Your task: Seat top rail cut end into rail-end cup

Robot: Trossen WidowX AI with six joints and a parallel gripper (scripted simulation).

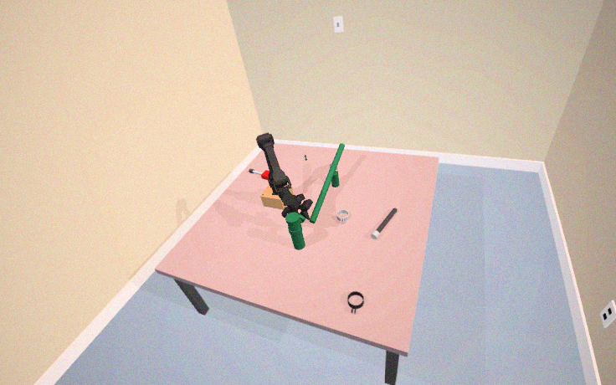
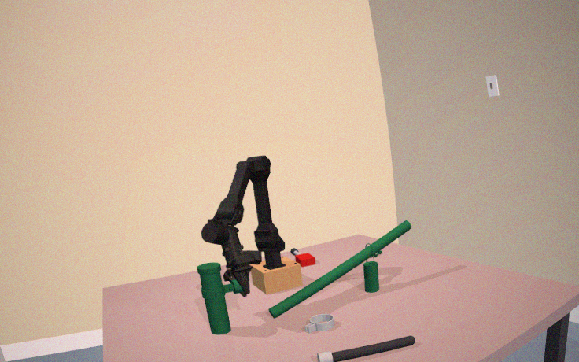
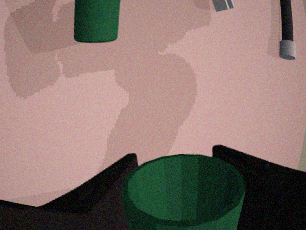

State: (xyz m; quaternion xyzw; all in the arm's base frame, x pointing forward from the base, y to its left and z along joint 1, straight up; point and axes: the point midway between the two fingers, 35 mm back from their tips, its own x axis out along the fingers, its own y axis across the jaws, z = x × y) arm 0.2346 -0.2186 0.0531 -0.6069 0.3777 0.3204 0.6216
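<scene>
"Claw's doing what?"

"The claw is clamped on the green end cup, beside the big post, left of centre in the exterior frame."

"And the rail?"

"Out of the cup, slanting from a low end at lower centre to a high end at right, by the small post."

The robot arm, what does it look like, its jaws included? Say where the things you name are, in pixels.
The arm (image 1: pixel 272 161) (image 2: pixel 262 202) is matte black all over, with chunky rounded joints and straight, slimmer links. Its jaws are black too, tapering to points. I can't make out any cables or markings.
</scene>
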